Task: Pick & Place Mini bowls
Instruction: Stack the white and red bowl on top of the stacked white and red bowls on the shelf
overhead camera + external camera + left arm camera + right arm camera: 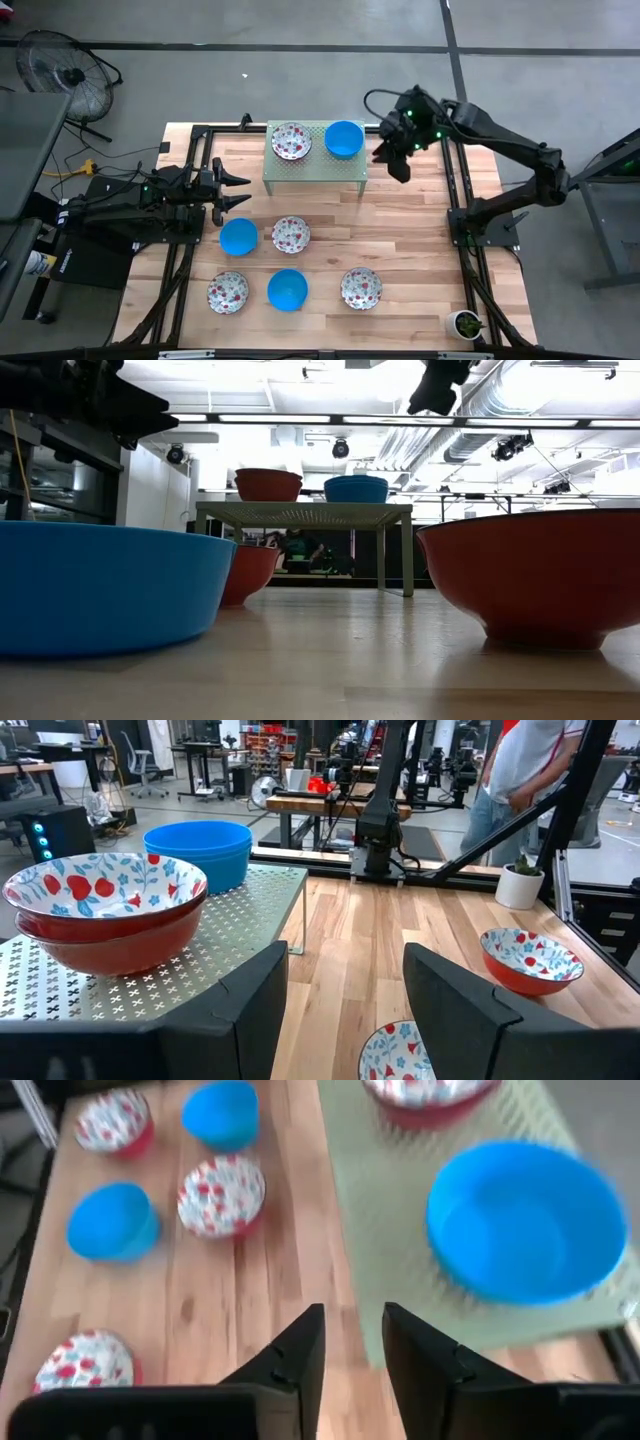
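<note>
A pale green perforated rack (315,170) at the table's far middle carries mini bowls in two stacks: a floral one (291,141) and a blue one (343,138). Several more stand on the wood nearer me: blue (238,236), floral (290,234), floral (228,292), blue (287,289), floral (361,288). My right gripper (397,168) hangs open and empty in the air just right of the rack, beside the blue bowls (525,1220). My left gripper (245,191) is open and empty, left of the rack; it looks level along the rack toward the floral bowls (105,910).
Black frame rails (455,200) run along both sides of the table. A small potted plant (466,323) stands at the near right corner. A person (520,780) stands beyond the table's right side. Bare wood (410,230) lies between the rack and the near bowls.
</note>
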Robot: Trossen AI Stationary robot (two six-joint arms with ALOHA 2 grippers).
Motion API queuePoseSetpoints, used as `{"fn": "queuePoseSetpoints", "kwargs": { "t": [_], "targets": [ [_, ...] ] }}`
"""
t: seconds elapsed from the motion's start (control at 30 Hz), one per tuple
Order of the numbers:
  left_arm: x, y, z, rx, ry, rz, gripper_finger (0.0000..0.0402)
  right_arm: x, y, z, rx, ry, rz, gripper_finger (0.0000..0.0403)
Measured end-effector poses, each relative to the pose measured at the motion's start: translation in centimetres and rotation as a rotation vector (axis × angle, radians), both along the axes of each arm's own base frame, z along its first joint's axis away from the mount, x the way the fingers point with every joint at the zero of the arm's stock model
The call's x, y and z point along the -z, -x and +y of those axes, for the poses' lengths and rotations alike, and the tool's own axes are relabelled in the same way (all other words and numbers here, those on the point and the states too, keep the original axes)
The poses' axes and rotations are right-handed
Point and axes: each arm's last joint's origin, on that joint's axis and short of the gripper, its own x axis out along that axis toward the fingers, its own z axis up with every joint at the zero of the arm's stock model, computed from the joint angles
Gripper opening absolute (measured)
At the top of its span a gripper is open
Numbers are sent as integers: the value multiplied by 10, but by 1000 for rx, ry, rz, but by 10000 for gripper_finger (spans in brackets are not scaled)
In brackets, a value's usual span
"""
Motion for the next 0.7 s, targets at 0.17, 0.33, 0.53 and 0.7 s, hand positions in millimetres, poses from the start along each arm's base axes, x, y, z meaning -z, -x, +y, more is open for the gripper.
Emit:
{"fn": "queuePoseSetpoints", "kwargs": {
  "t": [0.17,0.33,0.53,0.7],
  "targets": [
    [0,0,0,8,0,0,195,5,-3,21,59,-34,98,101],
    [0,0,0,8,0,0,195,7,-7,44,105,-78,145,101],
    [0,0,0,9,0,1,195,8,-11,67,173,-123,168,101],
    [0,0,0,9,0,2,195,10,-10,88,222,-163,212,101]
  ]
}}
